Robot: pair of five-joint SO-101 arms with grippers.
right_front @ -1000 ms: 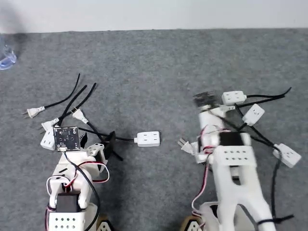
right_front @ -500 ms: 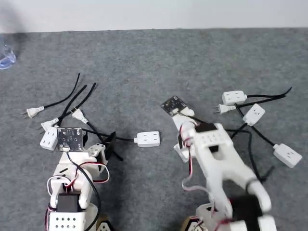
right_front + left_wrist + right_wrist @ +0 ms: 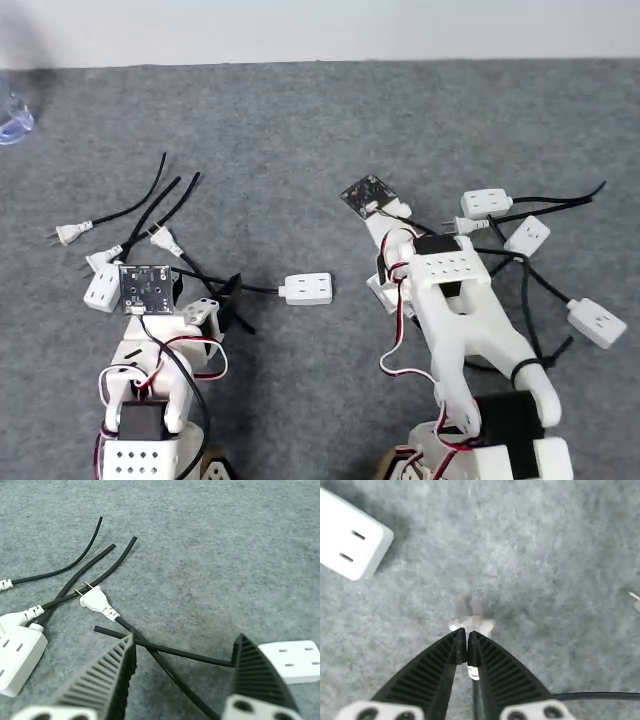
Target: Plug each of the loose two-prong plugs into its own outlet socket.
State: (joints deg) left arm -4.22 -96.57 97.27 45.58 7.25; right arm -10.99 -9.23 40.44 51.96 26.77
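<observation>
Bench (image 3: 300, 120): grey, felt-like top. Left pincer (image 3: 184, 647): jaws spread wide, gripping nothing, low over crossed black cables (image 3: 165, 652). Plug A (image 3: 95, 599): white, flat on the bench just beyond that pincer, prongs pointing away from it. Left socket (image 3: 17, 652): beside one jaw, face up. Middle socket (image 3: 292, 661): beside the other jaw, face up, on the bench between the two arms. Right pincer (image 3: 467, 635): jaws pressed almost together, pinching the held plug (image 3: 479, 625) by its rear, prongs pointing forward; whether the plug touches the bench cannot be told. Near socket (image 3: 352, 535): face up, off to one side, apart from the prongs. Plug B (image 3: 66, 234): loose, at the far left of the bench. Plug C (image 3: 100, 261): loose, just beside the left socket. Plug D (image 3: 462, 226): loose, just beside the top socket (image 3: 486, 203). Second socket (image 3: 527, 236) and outer socket (image 3: 597, 322): on the right, strung along black cables, well apart from each other.
</observation>
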